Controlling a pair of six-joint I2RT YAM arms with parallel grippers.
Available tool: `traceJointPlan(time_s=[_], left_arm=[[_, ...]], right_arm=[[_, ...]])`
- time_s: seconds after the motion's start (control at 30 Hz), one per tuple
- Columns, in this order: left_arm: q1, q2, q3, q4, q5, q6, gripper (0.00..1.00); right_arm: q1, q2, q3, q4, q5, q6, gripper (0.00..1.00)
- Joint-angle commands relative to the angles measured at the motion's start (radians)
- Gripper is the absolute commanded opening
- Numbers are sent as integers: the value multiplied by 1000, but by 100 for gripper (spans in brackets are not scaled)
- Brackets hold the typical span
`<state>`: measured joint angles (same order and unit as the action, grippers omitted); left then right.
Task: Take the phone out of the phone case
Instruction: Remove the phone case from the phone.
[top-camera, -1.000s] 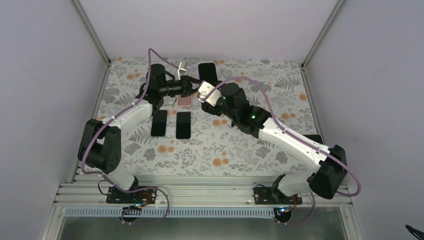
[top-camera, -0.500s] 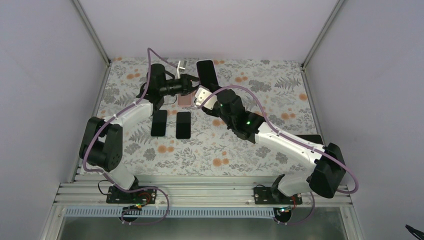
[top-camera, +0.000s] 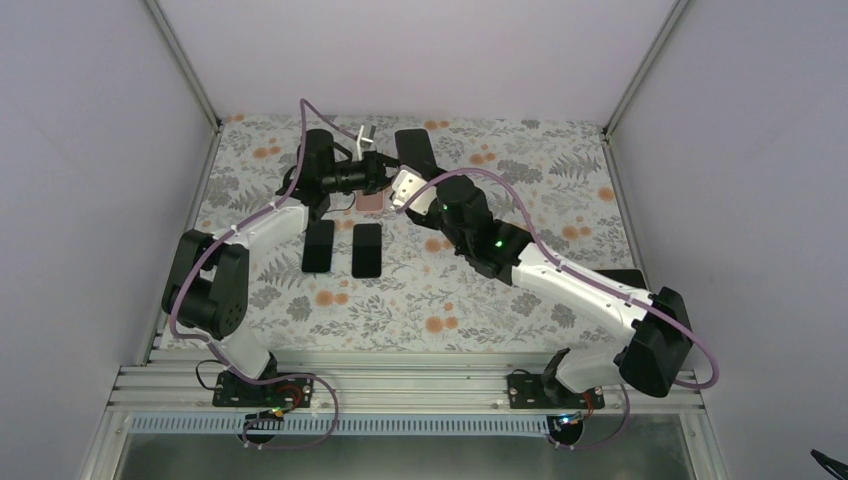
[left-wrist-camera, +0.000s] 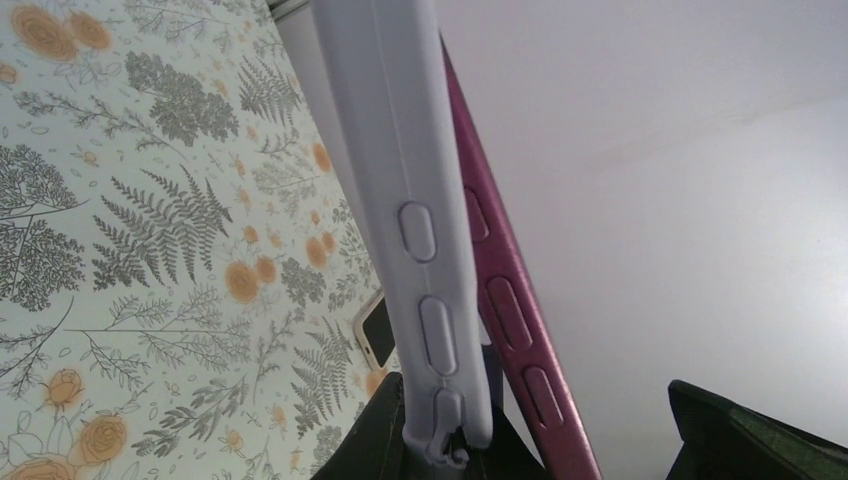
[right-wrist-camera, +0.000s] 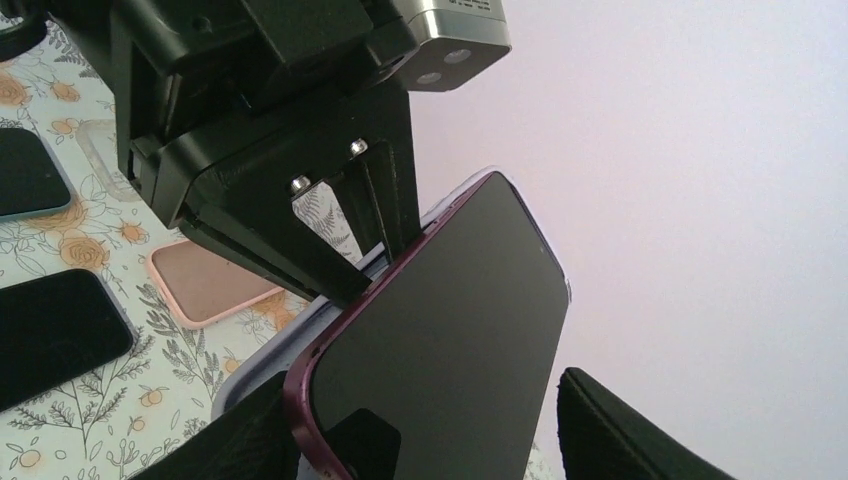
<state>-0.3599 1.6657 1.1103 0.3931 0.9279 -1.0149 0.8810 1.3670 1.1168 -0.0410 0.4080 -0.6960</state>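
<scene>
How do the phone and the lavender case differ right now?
Colour: the lavender case is pale; the phone has a dark magenta frame and black screen. Pose: the phone tilts out of the lavender case. Hold: the left end effector pinches the lavender case; the right end effector flanks the phone. Both show a row of side buttons.

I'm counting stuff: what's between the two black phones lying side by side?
Only bare flowery mat between the left phone and right phone, in the top view.

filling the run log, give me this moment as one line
left tool: shut on phone case | right tool: open, straddling phone | phone: partly out of phone case | task: not done
</scene>
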Motion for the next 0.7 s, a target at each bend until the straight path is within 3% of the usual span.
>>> traceJointPlan(time_s=[0.0, 0.23, 0.67], left_arm=[[0, -4, 18, 31, 39, 9, 2], [-1, -6, 4, 69, 51, -22, 2], [-2, -3, -11, 69, 42, -28, 2]], right_arm=[[-11, -37, 7, 67, 57, -1, 59], [-11, -44, -121, 239, 122, -148, 50], [0, -52, -118, 291, 146, -214, 18]])
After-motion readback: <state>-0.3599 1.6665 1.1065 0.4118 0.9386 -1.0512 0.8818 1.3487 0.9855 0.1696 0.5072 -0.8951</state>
